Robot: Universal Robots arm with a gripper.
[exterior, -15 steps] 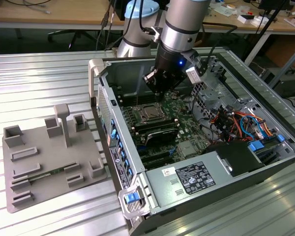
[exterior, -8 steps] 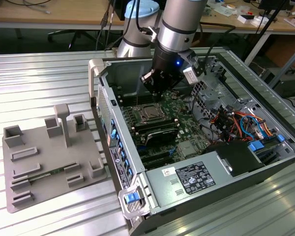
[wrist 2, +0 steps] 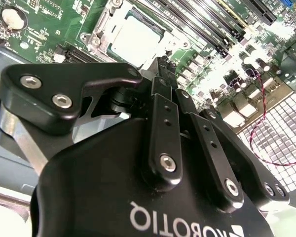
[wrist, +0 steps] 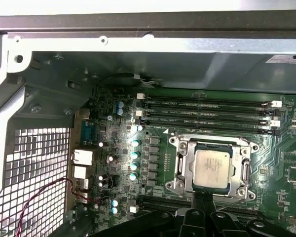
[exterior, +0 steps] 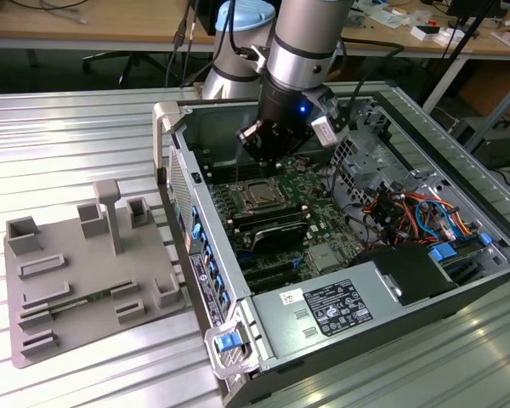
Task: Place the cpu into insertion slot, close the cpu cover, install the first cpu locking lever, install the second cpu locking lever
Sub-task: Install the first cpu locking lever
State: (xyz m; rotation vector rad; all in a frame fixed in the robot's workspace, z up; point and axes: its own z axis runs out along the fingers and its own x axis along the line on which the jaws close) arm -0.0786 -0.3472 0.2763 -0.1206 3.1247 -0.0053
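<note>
The cpu [wrist: 213,169] lies just beyond my gripper [wrist: 201,198], whose fingers are pressed together into one narrow black tip with nothing I can make out between them. In the first wrist view that tip sits at the edge of the insertion slot [wrist: 176,184], beside a thin wire lever [wrist: 232,200]. Whether it touches the lever I cannot tell from here. The cpu rests flat in the slot, its silver top showing through the window of the cpu cover [wrist: 212,144], which looks to be lying down around it. Past the socket run the long black memory slots [wrist: 207,112]. In the exterior view I see the arm [exterior: 302,42] angled down into the open computer case [exterior: 276,336], which lies on a ribbed metal table [exterior: 68,136]. A grey fixture tray [exterior: 76,280] sits close beside the case at the exterior view's left.
</note>
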